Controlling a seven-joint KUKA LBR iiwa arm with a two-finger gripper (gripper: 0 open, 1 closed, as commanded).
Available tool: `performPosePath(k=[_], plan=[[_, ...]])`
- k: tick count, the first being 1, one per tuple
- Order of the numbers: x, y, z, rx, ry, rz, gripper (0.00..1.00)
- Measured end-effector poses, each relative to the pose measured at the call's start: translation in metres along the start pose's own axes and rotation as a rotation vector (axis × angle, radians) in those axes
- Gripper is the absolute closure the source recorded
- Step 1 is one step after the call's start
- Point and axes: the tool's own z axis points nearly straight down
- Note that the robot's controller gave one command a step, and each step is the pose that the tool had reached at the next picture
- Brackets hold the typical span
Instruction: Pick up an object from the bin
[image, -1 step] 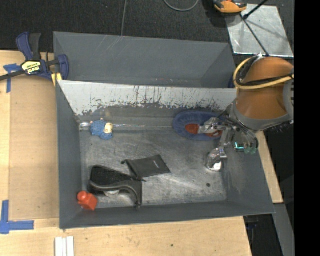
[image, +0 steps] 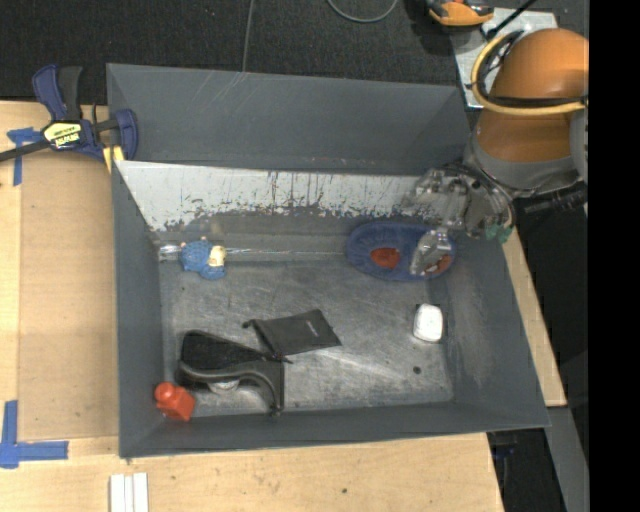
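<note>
Bin (image: 300, 130) contents, counted: nine loose things, one of each kind except the two orange-red pieces.
- One blue dish (image: 372, 240), far right of the floor, close under the back wall.
- Two orange-red pieces (image: 386, 258), lying inside the dish.
- One small blue-and-yellow thing (image: 204, 258), far left, by the back wall.
- One clear rod (image: 285, 251), lying along the back wall between the blue-and-yellow thing and the dish.
- One white lump (image: 428, 323), right side, near the dish on its front side.
- One flat black patch (image: 298, 332), mid-floor.
- One black curved object (image: 225, 366), front left, touching the patch's left corner.
- One red piece (image: 174, 400), front-left corner, just beside the black curved object.

Tool: gripper (image: 434, 255) sits low at the dish's right rim, overlapping it from this angle. Contact with the rim cannot be made out. Whether it is open or closed cannot be told, and nothing is seen held. Orange wrist cover (image: 535, 65) is above the bin's right rear corner.
</note>
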Motion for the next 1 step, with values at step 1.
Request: performPosePath(k=[1], plan=[[0.009,-0.0044,0.1354,0.001,0.006,-0.012,0.0]])
